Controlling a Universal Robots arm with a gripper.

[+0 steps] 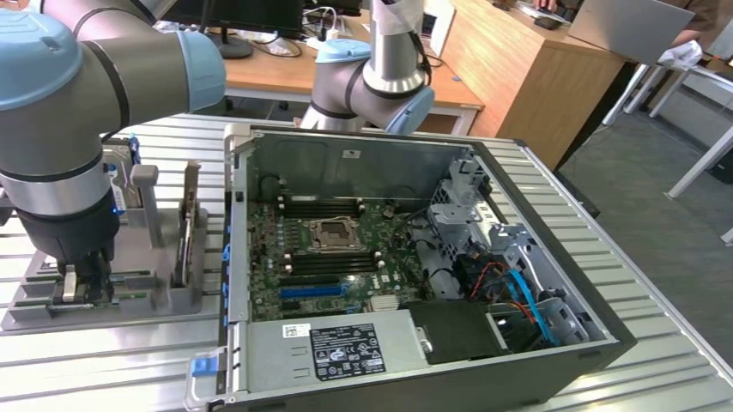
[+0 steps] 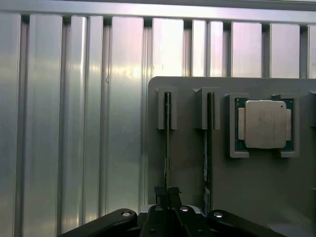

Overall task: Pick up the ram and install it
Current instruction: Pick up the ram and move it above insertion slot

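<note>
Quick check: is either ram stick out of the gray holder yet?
No, the ram at the tool and the second ram both stand in their slots in the gray holder.

holder (image 1: 172, 300): exterior view's left of PC case (image 1: 343, 163) | in holder: ram (image 2: 167, 148), 2nd stick (image 2: 209, 128), CPU (image 2: 265, 124)

Carrier: ribbed aluminium table (image 1: 115, 360) | On it, at exterior view's left: grey parts holder (image 1: 143, 311), flat on the slats | Just beside, at exterior view's right: open computer case (image 1: 343, 163), lying on its side
</note>
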